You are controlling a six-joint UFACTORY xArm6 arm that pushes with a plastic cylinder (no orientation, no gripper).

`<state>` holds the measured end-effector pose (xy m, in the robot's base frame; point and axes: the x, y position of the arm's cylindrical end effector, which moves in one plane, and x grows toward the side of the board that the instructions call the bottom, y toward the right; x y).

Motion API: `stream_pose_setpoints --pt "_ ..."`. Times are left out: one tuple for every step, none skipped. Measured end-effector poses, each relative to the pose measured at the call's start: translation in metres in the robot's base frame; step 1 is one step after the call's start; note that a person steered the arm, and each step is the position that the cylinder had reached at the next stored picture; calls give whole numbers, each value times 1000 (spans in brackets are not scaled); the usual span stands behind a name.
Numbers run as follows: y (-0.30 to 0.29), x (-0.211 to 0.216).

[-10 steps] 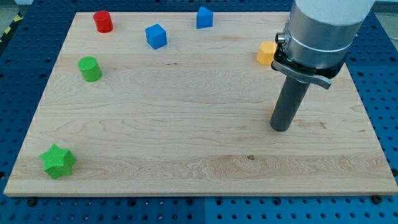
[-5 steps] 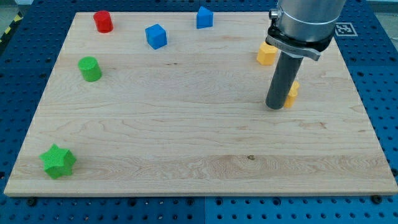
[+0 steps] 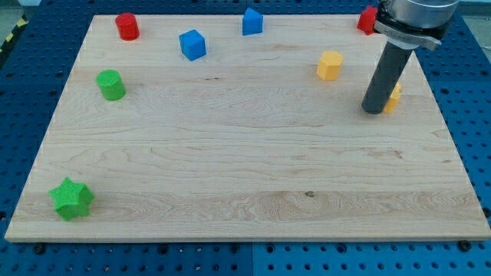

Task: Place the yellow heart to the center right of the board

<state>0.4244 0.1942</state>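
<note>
My tip (image 3: pixel 374 111) rests on the wooden board (image 3: pixel 230 161) at the view's right, a little above mid-height. A yellow block (image 3: pixel 394 98), mostly hidden behind the rod so its shape cannot be made out, sits against the rod's right side. A second yellow block, a hexagon (image 3: pixel 330 66), lies up and to the left of the tip, apart from it.
A red block (image 3: pixel 367 19) is at the top right, partly hidden by the arm. A blue cube, a blue triangle and a red cylinder (image 3: pixel 126 26) lie along the top. A green cylinder (image 3: pixel 111 84) is at the left, a green star (image 3: pixel 70 198) at the bottom left.
My tip has moved up and then to the right across the board. The hidden yellow block has moved to the right and up with it. The other blocks have not moved.
</note>
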Motion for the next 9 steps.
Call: stream_pose_setpoints --pt "1 -4" --pt "-6 -11" --pt "-17 -22" --pt "-17 -23" --pt "-6 -20" --pt "21 -20" --pt "36 -20" --pt "30 -23" --pt "3 -29"
